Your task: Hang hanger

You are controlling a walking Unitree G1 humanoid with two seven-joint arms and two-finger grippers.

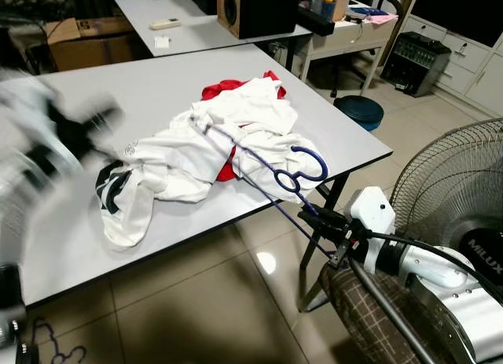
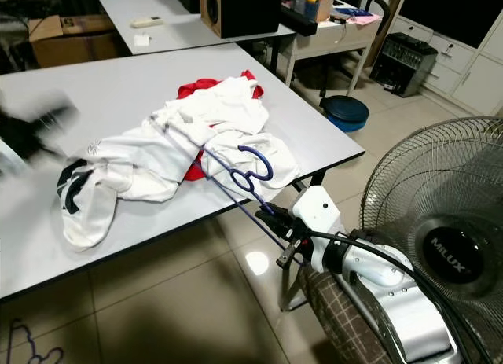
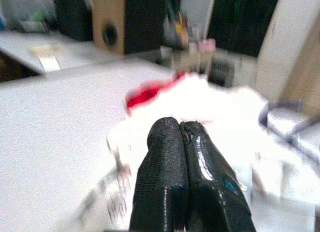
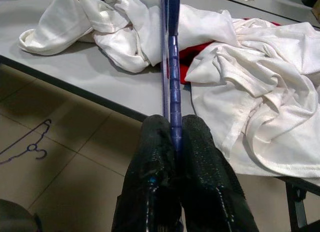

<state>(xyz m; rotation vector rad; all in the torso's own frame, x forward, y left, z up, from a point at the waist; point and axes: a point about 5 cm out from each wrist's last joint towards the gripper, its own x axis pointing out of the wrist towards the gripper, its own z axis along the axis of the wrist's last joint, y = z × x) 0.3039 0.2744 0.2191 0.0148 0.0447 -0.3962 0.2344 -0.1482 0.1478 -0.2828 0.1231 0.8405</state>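
Note:
A blue-purple hanger [image 1: 292,172] is held up over a pile of white and red clothes [image 1: 228,132] on the grey table [image 1: 118,89]. Its hook curls up near the table's front right edge and one arm sticks out past that edge. My right gripper [image 1: 313,216] hangs just off that edge, shut on the hanger's arm; in the right wrist view the bar [image 4: 173,86] runs between its fingers [image 4: 205,157]. My left gripper [image 3: 179,126] is shut with nothing in it, a motion-blurred shape [image 1: 75,132] above the table's left part.
A big standing fan [image 1: 464,215] and a plaid chair seat [image 1: 369,317] crowd my right arm. A second hanger [image 4: 30,147] lies on the tiled floor. Behind the table are a second desk with a speaker [image 1: 251,10], a cardboard box [image 1: 86,42] and a blue stool [image 1: 357,111].

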